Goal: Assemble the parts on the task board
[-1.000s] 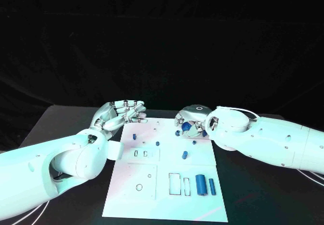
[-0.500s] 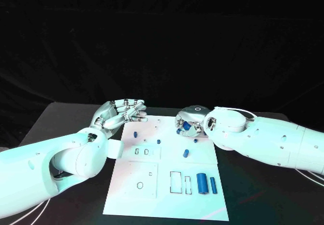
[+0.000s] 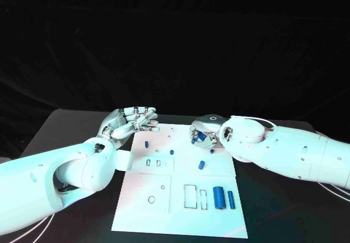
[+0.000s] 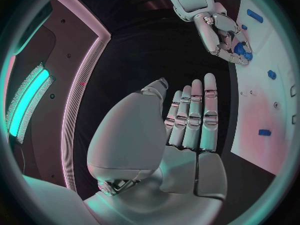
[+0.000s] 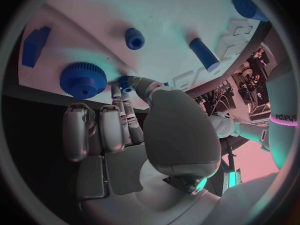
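The white task board lies in the middle of the black table. My right hand hovers low over the board's far right corner and pinches a small blue part between thumb and fingertips. Next to those fingertips a blue gear sits on the board. My left hand hangs at the board's far left corner, fingers stretched out side by side, holding nothing. In the left wrist view the right hand bends over blue pieces on the board.
On the board lie two small blue pegs, a short blue cylinder, a thick cylinder and a thin one. Outlined slots sit beside them. A blue block lies near the gear.
The camera has shifted slightly. My right hand has sunk a little towards the blue part on the board. The left hand has stayed where it was.
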### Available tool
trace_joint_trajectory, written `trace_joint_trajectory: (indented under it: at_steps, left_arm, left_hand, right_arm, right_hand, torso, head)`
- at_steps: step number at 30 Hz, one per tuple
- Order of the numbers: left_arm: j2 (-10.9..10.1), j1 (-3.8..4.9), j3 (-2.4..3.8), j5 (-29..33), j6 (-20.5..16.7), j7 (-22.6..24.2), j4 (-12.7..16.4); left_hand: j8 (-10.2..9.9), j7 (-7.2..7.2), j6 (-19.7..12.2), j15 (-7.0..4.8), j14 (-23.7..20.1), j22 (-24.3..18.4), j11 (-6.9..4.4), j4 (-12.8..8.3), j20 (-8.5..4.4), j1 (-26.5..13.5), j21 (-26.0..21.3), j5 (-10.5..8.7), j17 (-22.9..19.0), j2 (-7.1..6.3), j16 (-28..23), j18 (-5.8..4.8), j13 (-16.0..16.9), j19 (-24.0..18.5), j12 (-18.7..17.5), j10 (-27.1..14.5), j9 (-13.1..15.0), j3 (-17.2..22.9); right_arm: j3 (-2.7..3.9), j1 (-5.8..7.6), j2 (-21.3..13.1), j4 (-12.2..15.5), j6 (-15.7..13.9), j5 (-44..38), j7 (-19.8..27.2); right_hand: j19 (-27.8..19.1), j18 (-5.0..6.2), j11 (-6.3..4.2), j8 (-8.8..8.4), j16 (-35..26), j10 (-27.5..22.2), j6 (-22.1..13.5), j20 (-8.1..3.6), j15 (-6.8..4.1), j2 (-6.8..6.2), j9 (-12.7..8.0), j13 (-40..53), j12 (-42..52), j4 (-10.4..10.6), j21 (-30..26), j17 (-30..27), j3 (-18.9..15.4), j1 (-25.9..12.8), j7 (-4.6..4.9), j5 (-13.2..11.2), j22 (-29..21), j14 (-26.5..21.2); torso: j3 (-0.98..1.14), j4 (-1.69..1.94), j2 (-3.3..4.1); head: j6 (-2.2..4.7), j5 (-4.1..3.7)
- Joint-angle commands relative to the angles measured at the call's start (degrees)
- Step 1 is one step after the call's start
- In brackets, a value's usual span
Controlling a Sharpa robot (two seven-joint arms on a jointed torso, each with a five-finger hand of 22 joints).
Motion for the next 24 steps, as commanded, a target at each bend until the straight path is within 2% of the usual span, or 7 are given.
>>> trace_joint_trajectory:
  at_steps: [1, 7, 11, 15, 19, 23, 24]
  left_arm:
    - [0.0, 0.14, 0.06, 0.3, 1.3, 0.2, 0.1]
    - [-0.1, 0.19, 0.06, 0.3, 1.4, 0.1, 0.2]
    - [-0.2, 0.21, 0.06, 0.3, 1.4, 0.0, 0.1]
    - [-0.2, 0.22, 0.06, 0.3, 1.4, -0.1, 0.0]
    - [-0.2, 0.22, 0.06, 0.3, 1.5, 0.0, -0.1]
    - [-0.1, 0.22, 0.05, 0.3, 1.5, 0.0, -0.1]
    - [-0.1, 0.22, 0.05, 0.3, 1.5, 0.0, -0.1]
  left_hand:
    - [-0.3, 0.33, -0.2, 0.28, 0.1, -0.1, 0.33, 0.1, -0.15, -0.5, 0.3, -0.27, 0.0, -0.26, -0.2, 0.70, -0.1, 0.4, -0.4, -0.2, -0.1, 0.2]
    - [-0.4, 0.36, -0.2, 0.30, 0.1, -0.1, 0.37, 0.1, -0.14, -0.5, 0.3, -0.28, 0.1, -0.21, -0.2, 0.70, 0.0, 0.4, -0.5, -0.2, -0.1, 0.2]
    - [-0.4, 0.39, -0.2, 0.31, 0.1, -0.1, 0.38, 0.1, -0.13, -0.6, 0.3, -0.28, 0.1, -0.19, -0.2, 0.70, 0.0, 0.4, -0.5, -0.2, -0.1, 0.2]
    - [-0.4, 0.39, -0.2, 0.31, 0.1, -0.1, 0.38, 0.1, -0.13, -0.6, 0.3, -0.28, 0.1, -0.19, -0.2, 0.70, 0.0, 0.4, -0.5, -0.2, -0.1, 0.2]
    - [-0.5, 0.43, -0.3, 0.33, 0.1, -0.1, 0.41, 0.1, -0.13, -0.6, 0.3, -0.28, 0.2, -0.14, -0.3, 0.70, 0.0, 0.5, -0.6, -0.3, -0.2, 0.2]
    - [-0.6, 0.47, -0.3, 0.37, 0.1, -0.2, 0.46, 0.1, -0.09, -0.7, 0.3, -0.32, 0.2, -0.22, -0.3, 0.68, 0.0, 0.5, -0.7, -0.3, -0.2, 0.2]
    - [-0.6, 0.47, -0.3, 0.37, 0.1, -0.2, 0.46, 0.1, -0.09, -0.7, 0.3, -0.32, 0.2, -0.22, -0.3, 0.68, 0.0, 0.5, -0.7, -0.3, -0.2, 0.2]
  right_arm:
    - [-0.04, -0.11, 0.1, -0.1, 0.7, -0.9, -0.3]
    - [-0.04, -0.13, 0.0, 0.0, -1.1, -0.9, -0.6]
    - [-0.03, -0.14, -0.5, 0.6, -4.0, -0.6, -0.5]
    - [0.06, -0.11, -1.0, 1.8, -6.2, -0.4, -0.6]
    - [0.32, 0.05, -1.0, 2.7, -9.3, 0.6, -0.4]
    - [0.51, 0.20, 0.0, 2.2, -11.4, 1.0, -0.7]
    - [0.53, 0.24, 0.4, 1.9, -11.7, 1.1, -0.8]
  right_hand:
    - [0.6, -0.71, -0.08, 0.37, 0.5, 0.8, 0.7, -0.02, 0.07, 0.56, 0.2, 0.0, 0.4, 0.0, 0.6, 0.3, 0.5, 0.0, -0.23, -0.4, 0.6, 1.8]
    - [1.3, -0.99, -0.55, 1.12, 1.1, 2.2, 1.6, -0.27, -0.28, 1.31, 0.9, 0.1, 1.0, 0.4, 1.6, 1.0, 0.9, -0.6, -0.74, -1.3, 2.2, 2.0]
    - [1.5, -1.10, -0.98, 1.96, 1.4, 3.0, 2.3, -0.54, -0.60, 2.40, 1.7, 0.2, 1.3, 1.3, 2.0, 1.1, 1.0, -1.5, -1.30, -3.3, 2.9, 2.0]
    - [2.0, -1.28, -1.23, 2.36, 1.7, 3.6, 2.5, -0.73, -0.82, 2.77, 2.1, 0.4, 1.6, 0.8, 2.6, 1.4, 1.3, -1.0, -1.50, -3.4, 3.9, 2.0]
    - [2.1, -1.33, -1.34, 2.64, 1.7, 3.8, 2.6, -0.86, -0.93, 3.06, 2.5, 0.4, 1.7, 0.6, 2.7, 1.4, 1.6, -0.7, -1.59, -4.0, 4.1, 2.0]
    - [2.0, -1.32, -1.33, 2.67, 1.8, 3.8, 2.5, -0.87, -0.93, 3.05, 2.5, 0.4, 1.7, 0.6, 2.7, 1.4, 1.6, -0.7, -1.57, -4.1, 4.1, 2.0]
    - [2.0, -1.29, -1.32, 2.67, 1.7, 3.8, 2.5, -0.88, -0.93, 3.06, 2.5, 0.4, 1.7, 0.6, 2.6, 1.3, 1.6, -0.7, -1.56, -4.2, 4.0, 2.0]
  torso:
    - [-0.02, -0.01, 0.10]
    - [-0.07, 0.05, 0.23]
    - [-0.08, 0.07, 0.17]
    - [-0.07, 0.09, 0.12]
    - [-0.17, 0.08, 0.16]
    - [-0.12, 0.25, 0.27]
    - [-0.13, 0.29, 0.27]
  head:
    - [-0.06, -0.02]
    - [-0.01, -0.11]
    - [0.04, -0.04]
    - [0.21, -0.05]
    - [0.50, -0.25]
    - [0.66, -0.42]
    - [0.63, -0.68]
